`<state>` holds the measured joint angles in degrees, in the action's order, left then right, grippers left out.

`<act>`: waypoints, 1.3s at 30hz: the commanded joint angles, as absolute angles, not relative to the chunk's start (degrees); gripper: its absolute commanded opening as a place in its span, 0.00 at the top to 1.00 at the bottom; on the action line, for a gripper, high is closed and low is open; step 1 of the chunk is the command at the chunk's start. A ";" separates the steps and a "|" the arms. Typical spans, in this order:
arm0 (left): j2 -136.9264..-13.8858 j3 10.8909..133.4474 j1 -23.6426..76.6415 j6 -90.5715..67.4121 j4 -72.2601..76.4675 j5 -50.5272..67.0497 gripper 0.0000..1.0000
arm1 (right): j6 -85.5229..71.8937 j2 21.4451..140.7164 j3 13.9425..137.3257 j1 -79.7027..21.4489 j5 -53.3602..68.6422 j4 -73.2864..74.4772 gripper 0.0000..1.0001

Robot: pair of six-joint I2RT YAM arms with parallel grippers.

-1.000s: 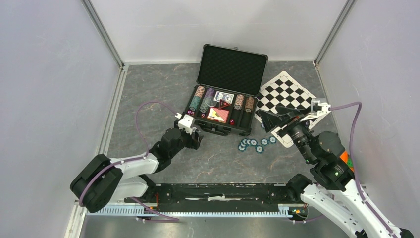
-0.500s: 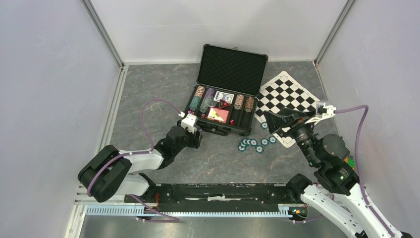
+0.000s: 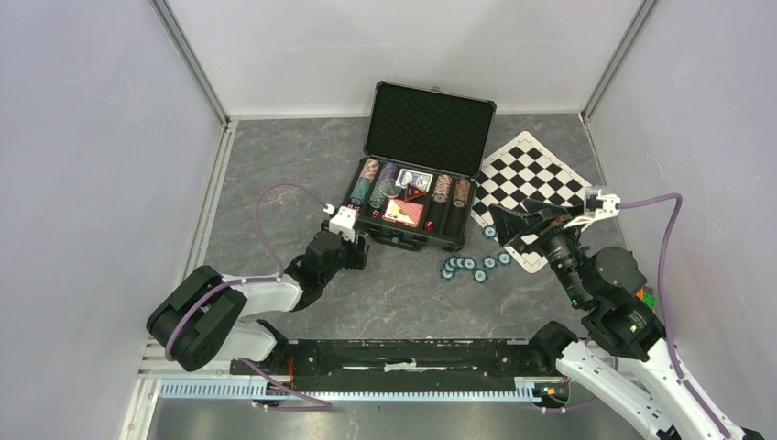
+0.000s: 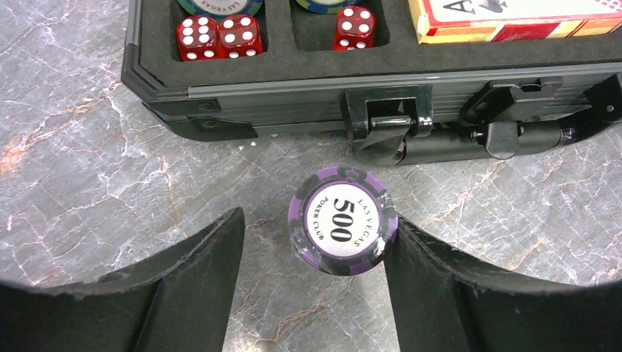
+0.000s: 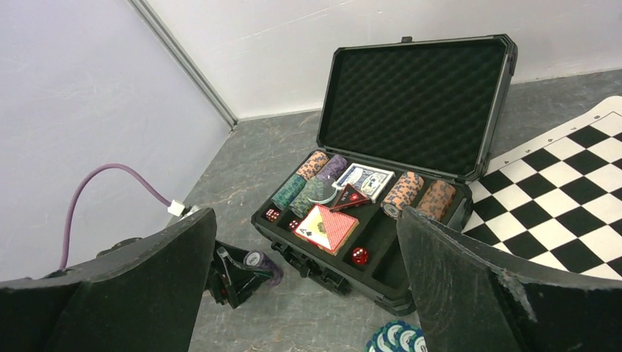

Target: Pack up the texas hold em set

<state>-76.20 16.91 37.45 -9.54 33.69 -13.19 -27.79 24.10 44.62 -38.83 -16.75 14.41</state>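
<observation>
From above, the open case (image 3: 429, 128) lay at the back-centre of the tabletop (image 3: 275, 165), lid up, with chip rows, decks and dice in its foam tray. The mat (image 3: 536, 174) lay just right of it. Loose teal chips (image 3: 472, 266) lay on the tabletop near the case's front right corner. The left tool (image 3: 353, 246) sat low just before the case's front left, and the right tool (image 3: 507, 223) hung over the mat's near edge. In the left wrist view, the left tool stood open around the purple chips (image 4: 342, 229), just in front of the case's latch. One finger (image 4: 433, 286) touched them, while the other finger (image 4: 183, 293) stood clear. Three red dice (image 4: 238, 35) sat in the tray's front pockets, left of the red deck (image 4: 513, 18). In the right wrist view, the right tool's fingers (image 5: 139, 293) were spread wide, holding nothing. The blue deck (image 5: 365, 180) lay in the tray between chip rows.
</observation>
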 commanded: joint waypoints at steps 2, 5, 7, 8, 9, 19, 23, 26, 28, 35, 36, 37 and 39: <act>-78.62 19.82 36.91 -9.68 36.84 -11.74 0.32 | -27.82 25.24 46.68 -38.79 -18.10 14.93 0.01; -79.49 20.33 36.91 -9.00 36.65 -9.15 0.45 | -27.73 24.11 45.68 -38.84 -18.85 16.51 0.01; -78.87 20.17 36.91 -7.33 36.57 -6.89 0.58 | -27.12 22.75 43.98 -38.75 -18.67 16.57 0.01; -78.24 20.13 36.91 -6.43 36.25 -5.67 0.65 | -26.76 21.96 43.00 -38.84 -19.07 16.62 0.01; -77.69 20.50 36.91 -5.80 35.08 -5.16 0.72 | -26.34 21.54 41.96 -38.84 -19.18 16.67 0.01; -66.04 21.08 36.91 -11.51 23.25 -2.54 0.98 | -22.36 26.81 35.27 -38.78 -12.86 17.83 0.01; -58.85 25.57 36.91 -21.25 7.40 -5.09 0.98 | -20.97 27.32 32.74 -38.91 -11.57 17.62 0.01; -55.35 29.95 36.91 -25.10 -3.89 -2.99 0.98 | -20.00 28.16 32.04 -38.83 -11.90 17.49 0.01; -53.72 33.21 36.91 -27.22 -9.28 -0.69 0.98 | -18.95 29.62 32.23 -38.78 -11.67 17.41 0.01; -58.50 46.07 36.91 -31.98 -18.49 11.85 0.98 | -13.11 36.90 31.74 -38.76 -1.31 11.89 0.01; -59.71 47.09 36.92 -32.53 -18.27 13.84 0.98 | -12.46 37.59 31.12 -38.82 2.36 9.62 0.01; -60.57 47.80 36.91 -33.12 -17.68 16.04 0.98 | -12.00 38.33 30.59 -38.83 5.15 7.05 0.01; -61.91 48.55 36.91 -34.71 -15.66 19.18 0.98 | -12.10 40.06 30.07 -38.85 9.75 3.21 0.07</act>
